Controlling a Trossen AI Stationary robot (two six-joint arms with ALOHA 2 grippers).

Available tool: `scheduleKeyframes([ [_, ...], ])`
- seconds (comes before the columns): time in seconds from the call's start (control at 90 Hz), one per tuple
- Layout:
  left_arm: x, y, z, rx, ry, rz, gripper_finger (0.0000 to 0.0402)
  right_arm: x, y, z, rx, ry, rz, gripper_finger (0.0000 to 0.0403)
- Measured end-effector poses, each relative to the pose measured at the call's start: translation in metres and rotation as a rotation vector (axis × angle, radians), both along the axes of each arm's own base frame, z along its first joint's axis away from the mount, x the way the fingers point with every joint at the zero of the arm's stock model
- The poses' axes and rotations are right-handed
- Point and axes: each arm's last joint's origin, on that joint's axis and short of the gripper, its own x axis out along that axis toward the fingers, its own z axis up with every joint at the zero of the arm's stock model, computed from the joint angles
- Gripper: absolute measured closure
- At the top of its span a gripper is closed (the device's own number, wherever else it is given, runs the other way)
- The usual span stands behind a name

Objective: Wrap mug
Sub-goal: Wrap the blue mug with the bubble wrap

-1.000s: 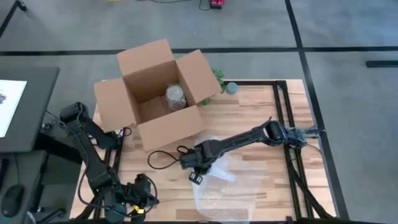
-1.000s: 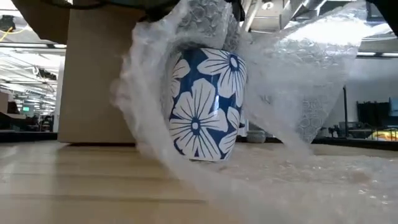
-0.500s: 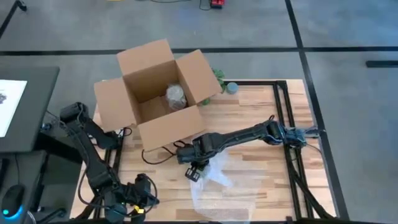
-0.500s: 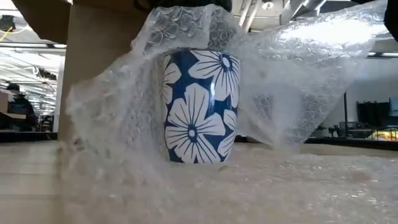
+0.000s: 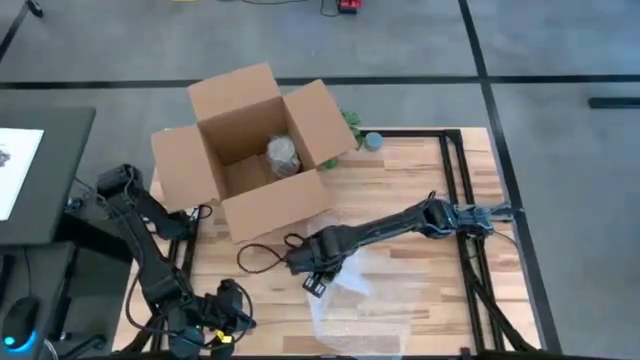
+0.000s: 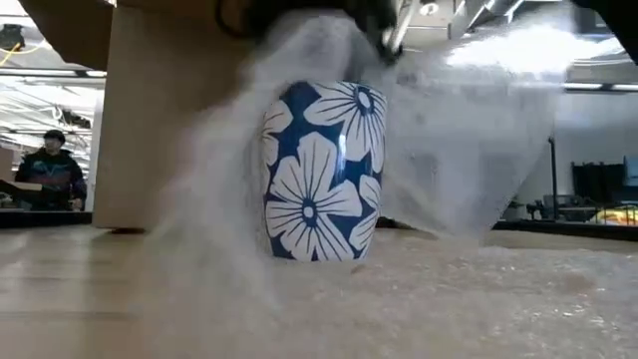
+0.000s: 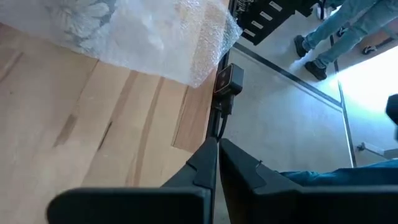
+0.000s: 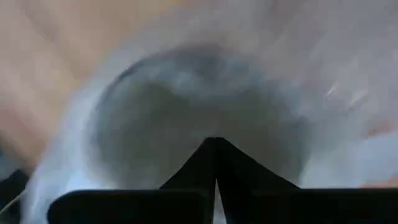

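Our right gripper [image 5: 312,262] pinches the bubble wrap [image 6: 469,150] over the mug [image 6: 319,172], which stands upright mid-table just in front of the box [image 5: 255,150]. Left gripper [image 7: 217,149] waits closed at the near-left edge. Pull sideways too hard — the mug could tip or the wrap slip off.

I am working over a wooden table [image 5: 400,180] on grey floor [image 5: 560,60] crossed by dark lines; a person [image 6: 52,170] is standing beyond under ceiling lights.

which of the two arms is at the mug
The right gripper, stretched across the table over the mug and bubble wrap; the left gripper sits folded by the table's left edge.
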Motion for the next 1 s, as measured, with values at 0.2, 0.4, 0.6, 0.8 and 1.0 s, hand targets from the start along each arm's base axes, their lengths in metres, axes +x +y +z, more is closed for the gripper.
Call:
scheduleKeyframes([
  [0.2, 0.000, 0.000, 0.000, 0.002, 0.001, 0.000, 0.0402, 0.007, -0.004, -0.025, 0.006, -0.052, -0.044, 0.0403],
  [0.4, 0.000, 0.000, 0.000, 0.016, -0.002, -0.011, 0.0402, 0.008, -0.005, -0.030, 0.013, -0.071, -0.062, 0.0403],
  [0.6, 0.000, 0.000, 0.000, 0.015, -0.002, -0.011, 0.0402, 0.012, -0.004, -0.005, 0.018, -0.103, -0.041, 0.0403],
  [0.8, 0.000, 0.000, 0.000, 0.009, -0.002, -0.008, 0.0402, 0.009, -0.004, 0.031, 0.025, -0.134, -0.032, 0.0403],
  [1.0, 0.000, 0.000, 0.000, 0.008, -0.003, -0.008, 0.0402, 0.001, 0.000, 0.049, 0.021, -0.145, -0.095, 0.0403],
])
